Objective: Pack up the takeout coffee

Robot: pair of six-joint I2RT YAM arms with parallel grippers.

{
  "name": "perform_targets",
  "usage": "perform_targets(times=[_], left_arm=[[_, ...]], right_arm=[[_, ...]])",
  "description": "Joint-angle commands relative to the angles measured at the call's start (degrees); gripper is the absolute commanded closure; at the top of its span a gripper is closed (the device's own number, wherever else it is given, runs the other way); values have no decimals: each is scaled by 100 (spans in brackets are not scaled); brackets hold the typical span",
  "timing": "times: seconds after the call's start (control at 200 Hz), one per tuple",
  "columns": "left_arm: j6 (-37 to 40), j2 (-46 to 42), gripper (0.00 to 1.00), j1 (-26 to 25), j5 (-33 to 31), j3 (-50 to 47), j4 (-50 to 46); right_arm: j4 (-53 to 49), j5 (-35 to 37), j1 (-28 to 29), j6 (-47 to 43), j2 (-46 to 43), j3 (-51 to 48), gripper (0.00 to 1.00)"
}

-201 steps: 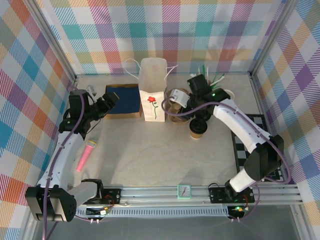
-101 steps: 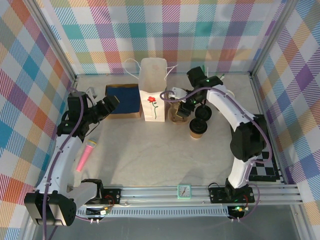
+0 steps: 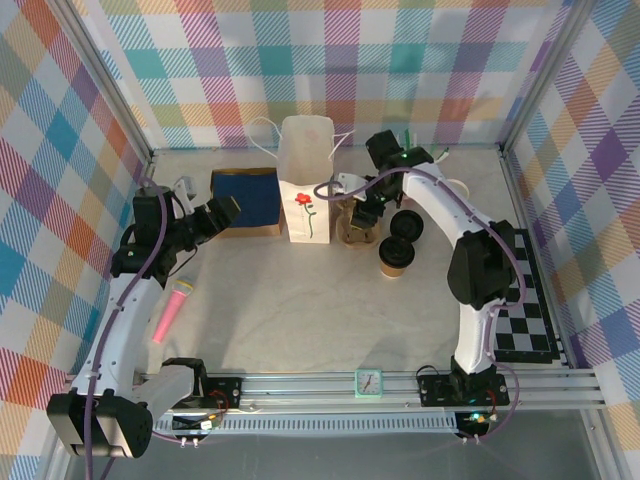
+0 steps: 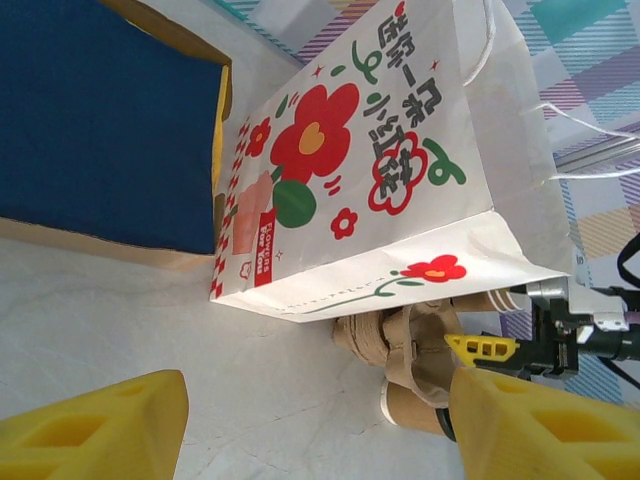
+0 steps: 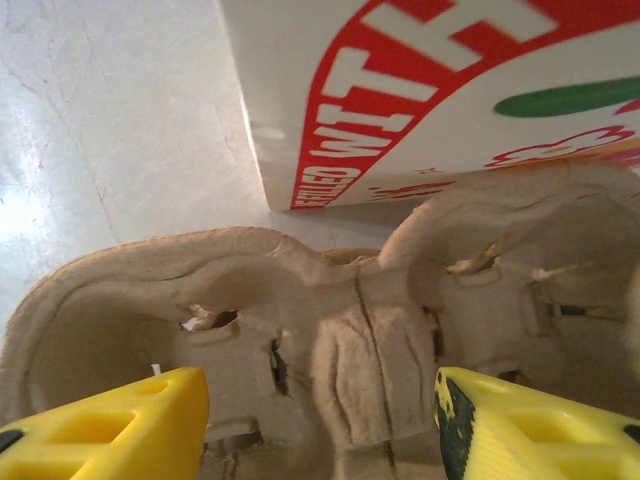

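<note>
Top external view: the takeout coffee, a small brown kraft-paper cup with a round black plastic lid [image 3: 395, 256], stood upright on the pale table [image 3: 300, 310], right of the bag, with neither gripper touching it.
Handling: I judged it light, thin-walled and easy to crush or tip. The lid looked slick and might pop off, so it would need to be kept upright.
Where to hold: across the paper wall just under the lid's rim, with a gentle squeeze, not by the lid.
Closest neighbours: a brown moulded cardboard cup tray [image 3: 352, 228] lay just behind and to the left of the cup. A second round black lid [image 3: 407, 222] sat just behind it.
Right gripper [image 3: 368, 205]: it hovered over the tray with its yellow fingers apart and nothing between them. The right wrist view showed the tray's hollows beneath it.
Bag: a tall white paper bag printed with red flowers [image 3: 305, 185] stood upright with its mouth open upward. It stood close against the tray, though I could not tell whether they touched.
Left gripper [image 3: 222, 212]: its fingers were spread and empty, and it faced the bag's side.
Further out: a flat dark blue box [image 3: 245, 200] lay left of the bag, a pink stick [image 3: 170, 312] near the left arm, and a black-and-white checkered mat [image 3: 525, 310] far right.
In the way: the tray and the second lid crowded the cup's far side. The bag's string handles and light walls might snag or topple during loading.
</note>
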Motion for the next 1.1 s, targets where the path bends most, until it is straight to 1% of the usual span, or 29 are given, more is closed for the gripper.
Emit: perform_targets(times=[0.0, 0.3, 0.57, 0.77, 1.09], left_arm=[[109, -32, 30, 68, 109, 156, -32], [106, -85, 30, 73, 83, 68, -32], [123, -68, 30, 72, 61, 49, -16], [113, -43, 30, 72, 59, 49, -1], [86, -42, 30, 68, 81, 41, 49]], right_arm=[[-96, -106, 34, -188, 173, 223, 38], [-241, -195, 34, -192, 524, 414, 37], [-349, -228, 34, -182, 614, 397, 37], [-228, -116, 34, -204, 685, 347, 39], [107, 7, 43, -219, 628, 333, 36]])
